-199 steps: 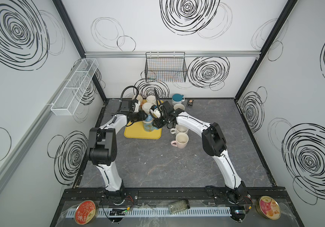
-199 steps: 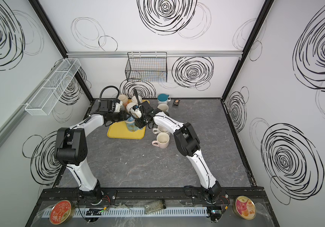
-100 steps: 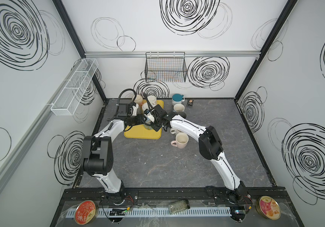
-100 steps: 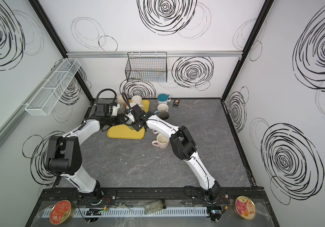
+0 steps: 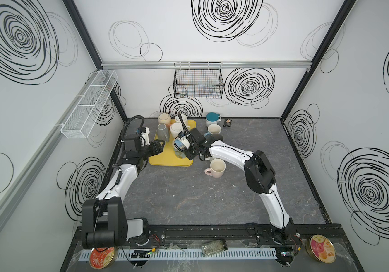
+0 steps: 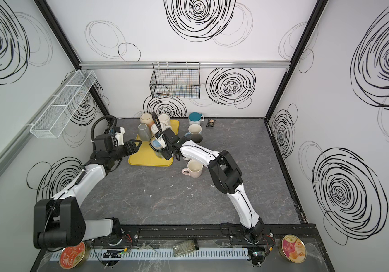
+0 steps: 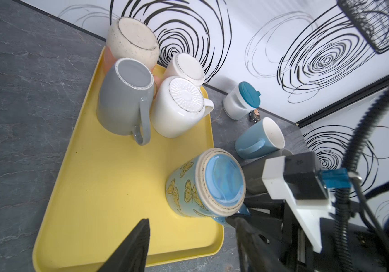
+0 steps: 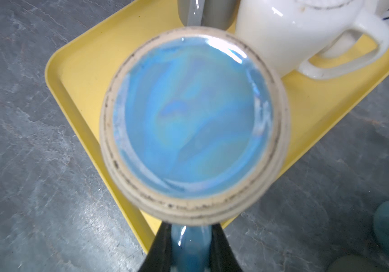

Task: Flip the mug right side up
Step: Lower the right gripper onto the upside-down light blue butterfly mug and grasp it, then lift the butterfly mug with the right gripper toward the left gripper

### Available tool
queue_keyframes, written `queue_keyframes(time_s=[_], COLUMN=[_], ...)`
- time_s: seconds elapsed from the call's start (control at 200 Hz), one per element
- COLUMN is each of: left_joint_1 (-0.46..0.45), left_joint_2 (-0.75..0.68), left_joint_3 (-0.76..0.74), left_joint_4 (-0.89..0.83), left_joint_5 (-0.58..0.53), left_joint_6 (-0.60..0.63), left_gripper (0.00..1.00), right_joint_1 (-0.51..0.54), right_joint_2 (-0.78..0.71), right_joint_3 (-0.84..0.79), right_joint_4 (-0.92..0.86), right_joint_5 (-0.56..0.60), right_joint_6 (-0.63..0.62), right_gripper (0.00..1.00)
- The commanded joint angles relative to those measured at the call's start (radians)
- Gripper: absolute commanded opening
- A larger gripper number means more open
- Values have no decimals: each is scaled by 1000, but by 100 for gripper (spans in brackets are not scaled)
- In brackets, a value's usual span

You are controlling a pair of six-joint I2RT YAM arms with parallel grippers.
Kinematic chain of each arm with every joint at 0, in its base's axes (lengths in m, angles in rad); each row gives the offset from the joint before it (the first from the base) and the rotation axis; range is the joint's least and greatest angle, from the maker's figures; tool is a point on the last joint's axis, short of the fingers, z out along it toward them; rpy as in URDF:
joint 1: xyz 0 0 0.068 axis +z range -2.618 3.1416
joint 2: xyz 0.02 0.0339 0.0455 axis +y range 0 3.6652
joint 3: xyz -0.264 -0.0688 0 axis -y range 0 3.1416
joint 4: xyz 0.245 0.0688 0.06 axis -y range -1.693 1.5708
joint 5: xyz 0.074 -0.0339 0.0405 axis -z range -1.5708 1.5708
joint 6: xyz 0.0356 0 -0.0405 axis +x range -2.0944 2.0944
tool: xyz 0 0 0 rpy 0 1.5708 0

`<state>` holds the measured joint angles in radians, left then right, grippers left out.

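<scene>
The mug (image 7: 203, 183) is pale blue with yellow butterflies and stands upside down at the near right corner of the yellow tray (image 7: 94, 188). Its glossy blue base (image 8: 188, 117) faces up. My right gripper (image 8: 190, 235) is shut on the mug's blue handle, one black finger on each side. In both top views the mug (image 5: 180, 147) (image 6: 157, 147) shows partly under the right wrist. My left gripper (image 7: 190, 221) is open with nothing between its fingers. It hovers apart from the mug, over the tray's left edge (image 5: 159, 146).
Several other mugs stand upside down at the tray's back, among them a grey mug (image 7: 123, 101) and a white mug (image 7: 179, 106). A blue mug (image 7: 257, 141), a teal-lidded jar (image 7: 243, 101) and a pink mug (image 5: 217, 168) sit on the table right of the tray.
The left gripper has let go of the mug, opened wider and drawn back to the left. The right gripper has shut on the mug's handle.
</scene>
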<state>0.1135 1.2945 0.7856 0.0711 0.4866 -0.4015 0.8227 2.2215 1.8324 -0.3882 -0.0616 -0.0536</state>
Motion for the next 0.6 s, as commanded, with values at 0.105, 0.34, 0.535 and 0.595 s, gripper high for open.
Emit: queue_keyframes(time_s=[0.105, 0.34, 0.535, 0.595], left_joint_1=[9, -17, -24, -29], left_joint_2=[-119, -161, -136, -130], left_joint_3=[-157, -266, -254, -247], left_joint_4=[237, 350, 315, 297], left_joint_5=[15, 18, 16, 7], left_joint_6=[-150, -217, -211, -204], left_gripper=[62, 62, 62, 62], right_joint_1=[-56, -78, -53, -50], right_joint_2=[-186, -222, -137, -120], right_joint_3=[-144, -215, -89, -77], right_joint_4=[409, 549, 350, 324], right_joint_5=[-212, -261, -187, -171], right_joint_6=[209, 269, 194, 190], right_gripper=[0, 0, 0, 0])
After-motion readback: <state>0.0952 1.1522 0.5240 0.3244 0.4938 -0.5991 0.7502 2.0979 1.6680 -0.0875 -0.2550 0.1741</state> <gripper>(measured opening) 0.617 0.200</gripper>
